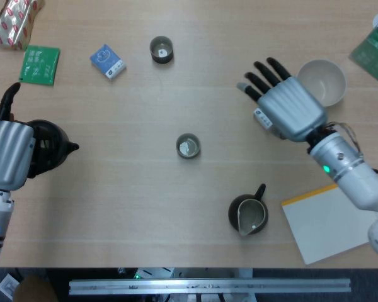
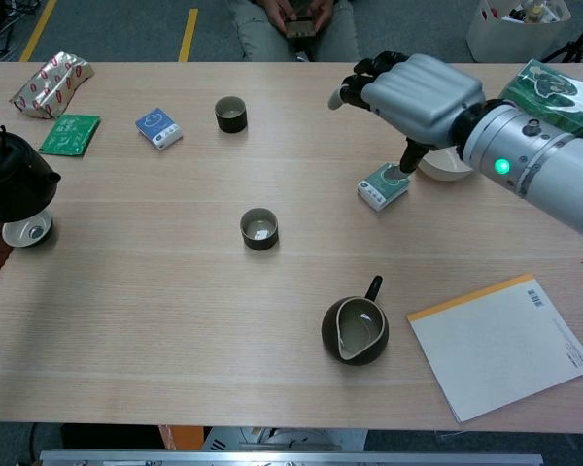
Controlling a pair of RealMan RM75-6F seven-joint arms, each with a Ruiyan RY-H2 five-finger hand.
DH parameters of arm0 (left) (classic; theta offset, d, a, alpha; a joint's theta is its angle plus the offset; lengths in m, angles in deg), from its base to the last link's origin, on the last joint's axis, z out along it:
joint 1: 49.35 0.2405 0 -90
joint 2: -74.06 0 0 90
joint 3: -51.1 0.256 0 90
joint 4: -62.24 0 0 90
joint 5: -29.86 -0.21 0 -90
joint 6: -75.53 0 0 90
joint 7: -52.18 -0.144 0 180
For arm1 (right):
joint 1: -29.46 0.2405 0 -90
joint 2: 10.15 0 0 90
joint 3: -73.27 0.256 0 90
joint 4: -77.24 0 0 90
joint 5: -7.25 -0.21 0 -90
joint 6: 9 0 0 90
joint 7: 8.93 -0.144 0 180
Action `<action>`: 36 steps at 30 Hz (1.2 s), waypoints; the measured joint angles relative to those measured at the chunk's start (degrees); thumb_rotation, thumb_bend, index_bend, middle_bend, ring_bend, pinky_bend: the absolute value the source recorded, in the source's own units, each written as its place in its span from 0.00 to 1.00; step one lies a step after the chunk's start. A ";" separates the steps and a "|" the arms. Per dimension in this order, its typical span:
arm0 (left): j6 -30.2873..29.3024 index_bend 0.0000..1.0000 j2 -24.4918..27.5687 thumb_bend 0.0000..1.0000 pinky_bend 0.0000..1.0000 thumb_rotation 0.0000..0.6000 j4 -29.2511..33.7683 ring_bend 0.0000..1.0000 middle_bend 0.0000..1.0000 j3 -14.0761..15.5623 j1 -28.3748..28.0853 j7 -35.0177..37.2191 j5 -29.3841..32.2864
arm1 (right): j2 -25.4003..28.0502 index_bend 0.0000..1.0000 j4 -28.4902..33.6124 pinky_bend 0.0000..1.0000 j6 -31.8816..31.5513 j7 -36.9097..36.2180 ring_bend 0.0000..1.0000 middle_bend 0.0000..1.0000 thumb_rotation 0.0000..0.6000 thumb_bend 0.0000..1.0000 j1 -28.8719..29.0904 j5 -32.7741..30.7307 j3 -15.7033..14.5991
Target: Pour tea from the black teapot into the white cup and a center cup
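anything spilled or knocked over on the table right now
Nothing stands out. The center cup, the far cup, the pitcher and the bowl all stand upright, and no liquid shows on the wood. The black teapot sits at the left hand; the right hand holds nothing.

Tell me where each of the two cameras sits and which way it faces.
Head view: sits high above the table, looking almost straight down; shows the left hand on the black teapot and the right hand, fingers spread.
Chest view: sits lower at the table's near edge, looking forward and down across it toward a seated person; shows the right hand.
Shared: center cup, dark pitcher, right hand.
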 measured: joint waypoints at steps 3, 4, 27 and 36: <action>0.93 0.95 -0.85 0.33 0.07 1.00 0.14 0.84 0.99 -0.22 -0.70 -1.01 0.41 | 4.38 0.18 1.63 0.08 -2.46 -3.59 0.01 0.15 1.00 0.09 -3.20 5.05 -1.71; 1.23 0.95 -1.16 0.33 0.07 1.00 0.15 0.84 0.99 -0.29 -0.92 -1.35 0.58 | 6.08 0.18 2.16 0.08 -3.54 -4.90 0.01 0.15 1.00 0.09 -4.46 7.16 -2.41; 8.70 0.95 -14.63 0.33 0.07 1.00 -0.83 0.84 0.99 -2.97 -8.54 -14.53 7.05 | 21.96 0.18 -0.43 0.08 -14.11 -25.06 0.01 0.15 1.00 0.09 -21.74 27.82 -6.82; 10.90 0.95 -20.21 0.33 0.07 1.00 -4.31 0.84 0.99 -4.07 -11.77 -18.08 9.89 | 23.69 0.18 -2.68 0.08 -18.07 -29.45 0.01 0.15 1.00 0.09 -27.37 34.04 -7.55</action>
